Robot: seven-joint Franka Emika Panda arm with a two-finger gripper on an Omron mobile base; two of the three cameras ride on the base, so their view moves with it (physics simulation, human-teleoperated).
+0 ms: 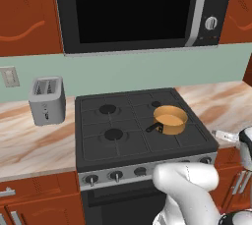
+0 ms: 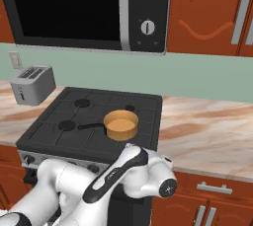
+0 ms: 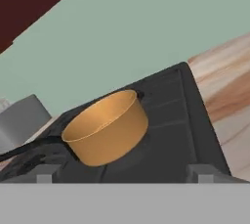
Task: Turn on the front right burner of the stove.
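Two finger tips (image 3: 44,173) stood wide apart with nothing between them, low before the stove (image 3: 190,120). Just beyond them an orange pan (image 3: 105,127) sat on the front right burner, its black handle (image 1: 153,127) pointing left. Knobs (image 1: 116,175) lined the stove's silver front strip, and a toaster (image 1: 47,99) stood on the counter (image 1: 29,145) to the left.

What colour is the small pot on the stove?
The pot is copper-orange with a black handle; the hand view shows it best.
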